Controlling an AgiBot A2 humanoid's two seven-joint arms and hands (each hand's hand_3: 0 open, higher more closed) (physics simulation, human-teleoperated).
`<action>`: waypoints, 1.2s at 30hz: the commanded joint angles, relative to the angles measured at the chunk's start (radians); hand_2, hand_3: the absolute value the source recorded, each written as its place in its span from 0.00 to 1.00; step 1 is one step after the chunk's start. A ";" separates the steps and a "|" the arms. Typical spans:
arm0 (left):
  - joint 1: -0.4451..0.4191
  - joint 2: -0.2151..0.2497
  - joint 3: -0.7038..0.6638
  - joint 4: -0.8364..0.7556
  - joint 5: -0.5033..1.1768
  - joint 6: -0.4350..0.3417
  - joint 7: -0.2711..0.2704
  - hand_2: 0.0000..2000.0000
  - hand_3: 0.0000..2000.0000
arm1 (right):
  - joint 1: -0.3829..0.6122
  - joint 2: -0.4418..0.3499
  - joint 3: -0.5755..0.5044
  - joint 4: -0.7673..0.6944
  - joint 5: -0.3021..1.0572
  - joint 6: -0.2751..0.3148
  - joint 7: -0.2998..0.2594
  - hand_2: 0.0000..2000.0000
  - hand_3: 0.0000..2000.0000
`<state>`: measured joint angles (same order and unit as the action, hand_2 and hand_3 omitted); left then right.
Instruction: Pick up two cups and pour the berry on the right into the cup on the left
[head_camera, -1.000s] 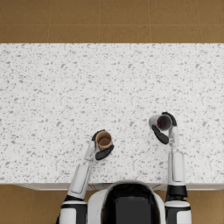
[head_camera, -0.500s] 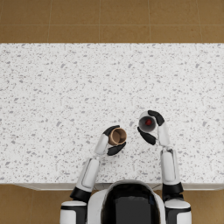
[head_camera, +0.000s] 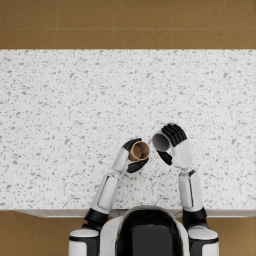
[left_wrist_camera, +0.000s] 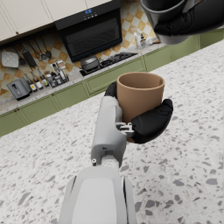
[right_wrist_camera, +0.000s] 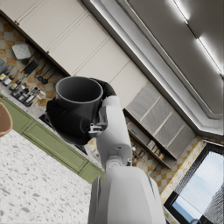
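Observation:
My left hand (head_camera: 131, 159) grips a brown cup (head_camera: 139, 150), upright and lifted over the counter's near middle. In the left wrist view the brown cup (left_wrist_camera: 139, 93) sits in the left hand (left_wrist_camera: 148, 125), and its visible inside looks empty. My right hand (head_camera: 175, 143) holds a grey cup (head_camera: 161, 142) just right of the brown one, its mouth tipped towards it. The two rims nearly touch. The grey cup (right_wrist_camera: 78, 99) shows in my right hand (right_wrist_camera: 66, 124), and also the brown cup's edge (right_wrist_camera: 3, 119). The grey cup (left_wrist_camera: 168, 18) hangs above the brown one. No berry shows in any view.
A white speckled counter (head_camera: 65, 110) spreads wide to either side and beyond the hands. Its front edge (head_camera: 45, 212) lies close to the arms. Brown floor (head_camera: 125, 22) runs past the far edge. Kitchen cabinets and an oven (left_wrist_camera: 92, 35) stand behind.
Both hands have moved inward to the middle, bringing the cups side by side. The grey cup has tipped towards the brown cup; the red berry seen in it earlier no longer shows.

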<state>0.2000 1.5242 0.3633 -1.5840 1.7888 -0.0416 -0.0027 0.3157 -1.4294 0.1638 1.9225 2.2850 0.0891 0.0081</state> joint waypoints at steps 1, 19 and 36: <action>0.027 0.016 0.020 -0.003 0.000 0.000 0.000 1.00 0.64 | 0.010 -0.006 0.005 0.025 0.032 0.001 0.000 1.00 0.64; 0.051 0.039 0.014 0.065 0.000 0.000 0.001 1.00 0.64 | -0.002 -0.026 0.056 0.125 0.610 0.005 0.004 1.00 0.64; 0.094 -0.031 0.097 0.062 0.001 0.001 0.001 1.00 0.64 | -0.016 -0.057 0.132 0.153 1.153 0.021 0.004 1.00 0.64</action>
<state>0.2820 1.4863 0.4669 -1.5167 1.7893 -0.0415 -0.0014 0.2833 -1.4730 0.2983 2.0658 3.4696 0.1102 0.0119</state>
